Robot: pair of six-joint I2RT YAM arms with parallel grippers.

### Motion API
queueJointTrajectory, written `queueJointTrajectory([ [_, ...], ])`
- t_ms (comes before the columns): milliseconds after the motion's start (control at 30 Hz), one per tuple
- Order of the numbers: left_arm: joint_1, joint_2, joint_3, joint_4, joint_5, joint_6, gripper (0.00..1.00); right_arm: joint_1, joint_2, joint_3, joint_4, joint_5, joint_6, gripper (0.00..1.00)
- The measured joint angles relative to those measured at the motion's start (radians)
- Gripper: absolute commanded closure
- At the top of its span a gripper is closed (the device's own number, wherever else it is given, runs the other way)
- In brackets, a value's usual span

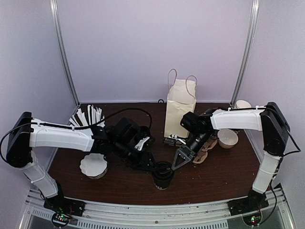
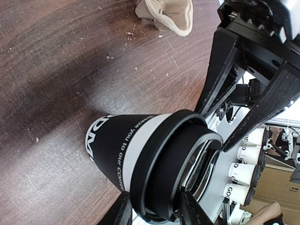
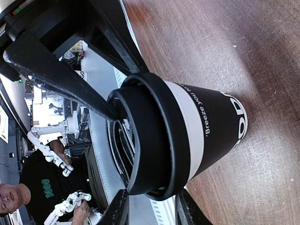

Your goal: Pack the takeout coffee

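Finding: the takeout coffee [image 1: 163, 176] stands upright on the table [image 1: 219, 179] at lower centre of the overhead view. It is well apart from the paper bag [image 1: 179, 112], which stands upright at upper centre.

Left gripper [image 1: 154, 165]: in its wrist view its fingers [image 2: 123, 212] straddle the black lid [image 2: 171, 164] at a middling gap. You cannot tell whether the pads press on it.

Right gripper [image 1: 179, 161]: it sits on the opposite side, fingers [image 3: 120, 206] also flanking the lid. Whether it has a grip likewise cannot be told.

Step in hand, as judged: pressing the lid onto the cup with both grippers; nothing is packed yet.

Next move: take one firm hold, preferably on the cup wall rather than the lid, which may pop off. Lift straight up, carry towards upper centre, and lower it upright through the bag's mouth. You should free the other arm to steady the bag.
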Motion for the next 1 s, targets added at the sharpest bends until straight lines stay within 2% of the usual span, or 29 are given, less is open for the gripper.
queueJointTrajectory([
  [67,0.002,0.002,0.000,0.002,0.009,-0.002,0.61,0.000,0.005,0.006,-0.011,-0.002,-0.001,0.67],
  [167,0.004,0.003,0.000,0.009,0.018,0.008,0.53,0.000,0.006,0.025,-0.037,0.016,-0.015,0.53],
  [300,0.002,0.003,0.001,0.017,0.004,0.066,0.47,0.001,0.001,0.058,-0.063,0.082,-0.051,0.44],
  [633,-0.003,-0.022,0.047,-0.018,-0.044,0.180,0.42,0.001,-0.069,0.089,-0.081,0.204,-0.100,0.35],
  [700,-0.003,-0.030,0.059,-0.039,-0.055,0.197,0.42,0.001,-0.076,0.089,-0.088,0.217,-0.112,0.35],
  [833,-0.003,-0.041,0.092,-0.092,-0.103,0.233,0.52,0.002,-0.117,0.053,-0.078,0.253,-0.145,0.35],
  [1000,0.007,-0.027,0.139,-0.142,-0.132,0.253,0.58,0.010,-0.217,-0.034,-0.058,0.280,-0.171,0.32],
])
